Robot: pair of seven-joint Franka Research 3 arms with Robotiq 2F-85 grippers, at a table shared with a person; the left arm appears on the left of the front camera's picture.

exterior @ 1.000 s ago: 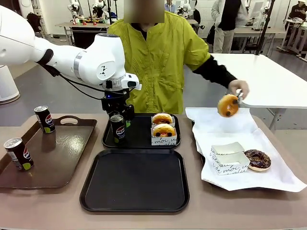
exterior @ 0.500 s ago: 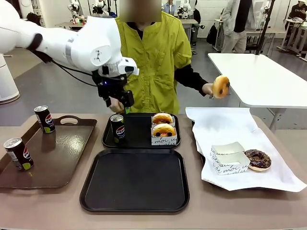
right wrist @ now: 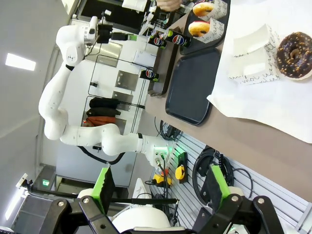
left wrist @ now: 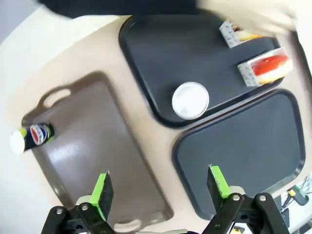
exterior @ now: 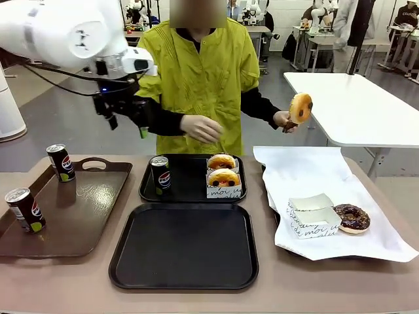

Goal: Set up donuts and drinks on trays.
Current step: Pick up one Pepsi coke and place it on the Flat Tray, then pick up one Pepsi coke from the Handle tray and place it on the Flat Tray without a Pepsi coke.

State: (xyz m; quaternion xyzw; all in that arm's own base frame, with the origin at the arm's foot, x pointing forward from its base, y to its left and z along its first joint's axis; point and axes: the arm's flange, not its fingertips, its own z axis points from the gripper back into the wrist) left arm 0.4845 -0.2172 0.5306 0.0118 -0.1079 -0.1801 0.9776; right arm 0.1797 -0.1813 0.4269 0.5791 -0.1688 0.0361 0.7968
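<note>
Aluminium can (exterior: 160,174) on far tray (exterior: 190,188): light, slick, easily dented; take mid-body. Left tool (left wrist: 159,187) released, empty; right tool (right wrist: 159,187) too.

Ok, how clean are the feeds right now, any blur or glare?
Left wrist view: motion-smeared throughout, the donut boxes and the person's hand streaked, the can top blown out white. Front view: sharp on the table, soft sheen on the brown tray. Right wrist view: crisp but rolled sideways.
</note>
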